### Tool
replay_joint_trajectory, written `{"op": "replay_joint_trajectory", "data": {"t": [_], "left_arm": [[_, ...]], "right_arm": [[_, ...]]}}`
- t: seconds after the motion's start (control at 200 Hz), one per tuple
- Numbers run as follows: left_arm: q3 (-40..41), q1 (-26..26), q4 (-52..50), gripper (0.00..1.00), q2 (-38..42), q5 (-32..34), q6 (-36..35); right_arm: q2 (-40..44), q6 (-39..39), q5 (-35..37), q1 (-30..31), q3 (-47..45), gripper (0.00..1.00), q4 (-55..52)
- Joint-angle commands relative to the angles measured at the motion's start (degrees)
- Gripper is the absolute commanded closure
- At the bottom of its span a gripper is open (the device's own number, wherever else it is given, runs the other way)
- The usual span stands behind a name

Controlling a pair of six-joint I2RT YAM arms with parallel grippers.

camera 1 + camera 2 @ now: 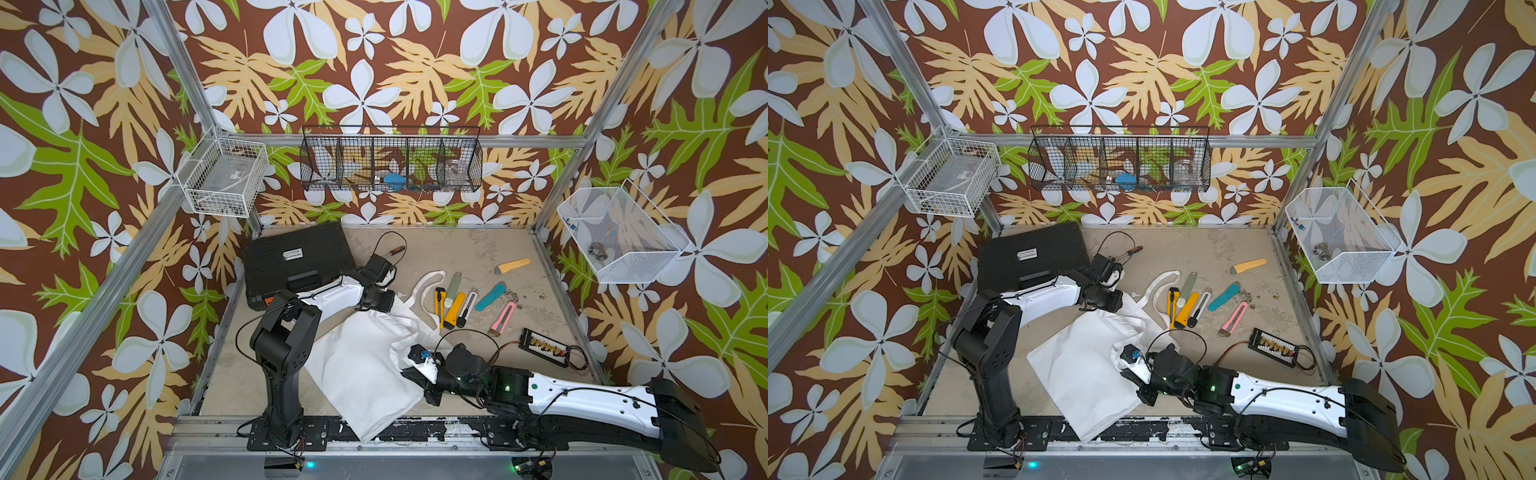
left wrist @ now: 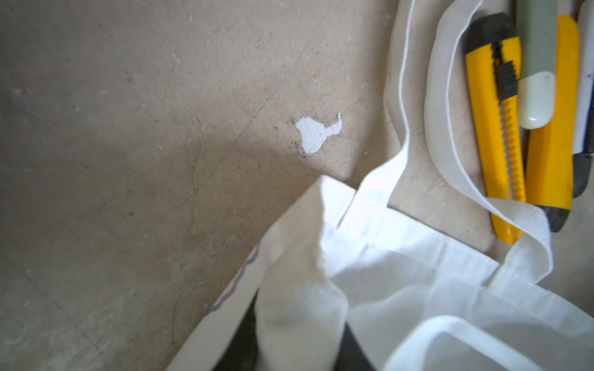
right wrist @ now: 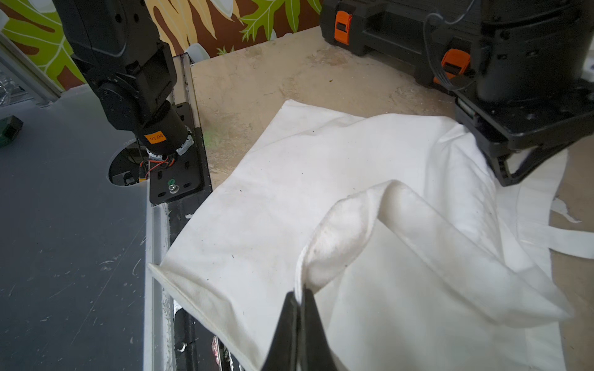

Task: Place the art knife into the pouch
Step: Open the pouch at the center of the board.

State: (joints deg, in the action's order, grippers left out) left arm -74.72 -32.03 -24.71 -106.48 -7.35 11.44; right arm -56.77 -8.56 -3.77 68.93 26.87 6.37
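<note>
Here, reading the table as a clock with the far wall at twelve, we see a black case (image 1: 299, 257) at ten o'clock. At the case's four o'clock, the left gripper (image 2: 299, 347) is still closing. In its wrist view a fold of the white bag (image 1: 365, 365) is bunched between its dark fingers.

The bag lies tilted across the middle toward six o'clock, and its near corner hangs over the front rail (image 1: 436, 430). At the bag's three o'clock edge the right gripper (image 3: 300, 294) is closed, nipping the rim of the bag's mouth, which stands up in a raised loop.

One strap (image 2: 434, 128) runs out toward one o'clock and crosses the tip of the small yellow knife (image 1: 438, 300). Beside that knife lie the grey-green knife (image 1: 454, 286), the large yellow knife (image 1: 455, 311) and the white knife (image 1: 468, 306). The blue knife (image 1: 490, 296) and the pink knife (image 1: 503, 319) come next, and the tan knife (image 1: 514, 266) lies apart toward two o'clock. All seven rest on the tabletop, outside the bag. We cannot tell which is the art knife.

A black connector board (image 1: 544, 344) sits at four o'clock.
</note>
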Motion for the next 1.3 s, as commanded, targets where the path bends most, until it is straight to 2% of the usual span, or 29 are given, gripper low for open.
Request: {"op": "replay_joint_trajectory", "data": {"t": [0.0, 0.175, 0.26, 0.351, 0.371, 0.416, 0.451, 0.516, 0.541, 0.566, 0.671, 0.761, 0.846, 0.957, 1.042, 1.292], "left_arm": [[-3.2, -0.1, 1.4, 1.00, 4.2, 1.9, 1.6], [-7.5, 0.1, 9.0, 1.00, 9.7, 1.0, 3.5], [-5.5, 0.9, 18.0, 1.00, 12.0, -3.4, 6.0], [-2.1, 2.2, 28.3, 1.00, 13.6, -9.0, 10.1], [-1.3, 2.5, 30.3, 1.00, 13.9, -10.1, 10.9], [1.0, 2.9, 34.7, 1.00, 14.8, -12.0, 12.6], [2.9, 3.1, 37.6, 1.00, 16.1, -13.3, 13.5], [7.2, 3.9, 43.7, 1.00, 18.4, -15.2, 15.7], [8.8, 4.1, 45.7, 1.00, 19.3, -16.0, 16.2], [10.3, 4.2, 47.3, 1.00, 20.2, -16.5, 16.6], [17.3, 4.7, 53.6, 1.00, 23.8, -17.7, 18.3], [23.0, 4.9, 59.6, 1.00, 26.7, -19.0, 20.9], [27.4, 5.0, 64.9, 1.00, 29.2, -18.9, 24.1], [30.8, 5.0, 67.4, 1.00, 32.6, -18.3, 25.6], [31.0, 5.1, 65.5, 1.00, 35.0, -17.7, 25.1], [31.0, 5.0, 61.6, 1.00, 38.2, -16.0, 24.1]], "right_arm": [[1.1, -1.0, 4.3, 0.0, -0.6, 1.00, 0.9], [2.4, -3.2, 20.2, 0.0, -0.1, 1.00, -0.3], [3.4, -4.7, 27.3, 0.0, 0.6, 1.00, -1.0], [4.2, -5.5, 31.6, 0.0, 1.1, 1.00, -0.8], [4.6, -5.8, 32.5, 0.0, 1.3, 0.90, -1.1], [5.9, -6.3, 34.5, 0.0, 1.7, 0.55, -2.0], [7.6, -7.2, 36.7, 0.0, 1.9, 0.35, -2.8], [12.3, -8.0, 39.2, -0.1, 1.3, 0.17, -3.2], [14.2, -8.3, 39.9, -0.2, 0.9, 0.07, -2.6], [16.8, -8.3, 40.3, -0.3, 0.1, 0.03, -1.2], [24.2, -11.0, 37.8, -4.0, -0.3, 0.02, 1.4], [25.5, -14.7, 34.0, -9.8, 1.7, 0.02, 1.5], [21.2, -18.1, 30.2, -15.4, 5.3, 0.03, -1.0], [11.6, -21.4, 20.5, -21.6, 10.5, 0.03, -6.1], [7.7, -21.4, 16.6, -22.3, 10.5, 0.04, -5.8], [6.4, -22.5, 9.6, -22.3, 7.0, 0.04, -7.7]]}}
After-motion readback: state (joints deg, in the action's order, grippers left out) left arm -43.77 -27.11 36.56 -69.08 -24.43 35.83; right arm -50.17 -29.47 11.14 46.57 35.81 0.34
